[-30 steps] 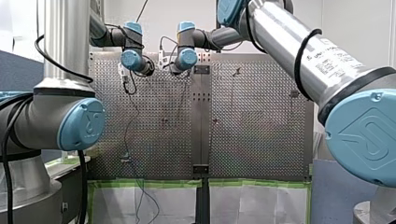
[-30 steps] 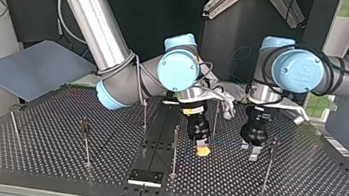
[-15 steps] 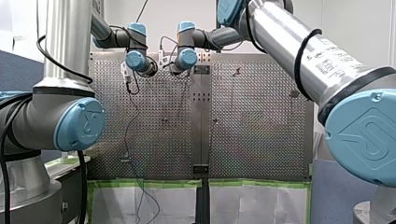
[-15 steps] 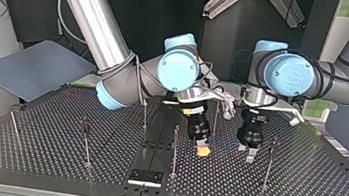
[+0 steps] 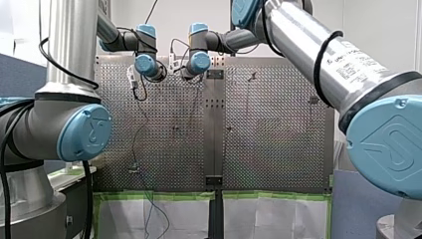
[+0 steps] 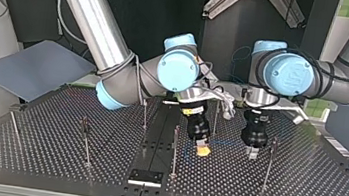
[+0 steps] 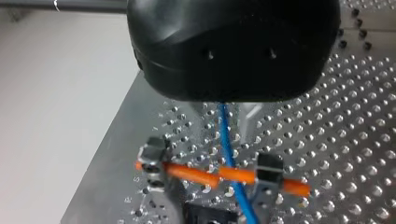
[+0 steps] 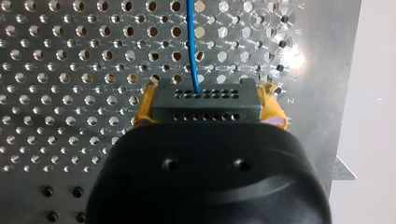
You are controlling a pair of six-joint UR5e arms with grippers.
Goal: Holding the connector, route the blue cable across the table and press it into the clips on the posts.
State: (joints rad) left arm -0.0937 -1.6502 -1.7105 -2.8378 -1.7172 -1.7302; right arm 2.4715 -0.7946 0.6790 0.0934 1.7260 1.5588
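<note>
Right jaws: clamped on the black connector (image 8: 205,105), with the yellow pads (image 8: 144,108) pressing its two sides.
Blue cable (image 8: 192,46): leaves the connector's face and runs straight ahead of the right jaws over the perforated counter (image 8: 70,70).
Left jaws: showing below their black housing, standing apart on either side of the blue cable. The blue cable comes out from between them.
Ahead of left jaws: the cable crosses two orange rods (image 7: 196,173), one on each prong of a clip.

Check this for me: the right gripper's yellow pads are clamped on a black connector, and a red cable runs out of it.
One thing is wrong: the cable is blue, not red. The right wrist view shows the right gripper with its yellow pads clamped on the black connector, and the blue cable running out of it.
</note>
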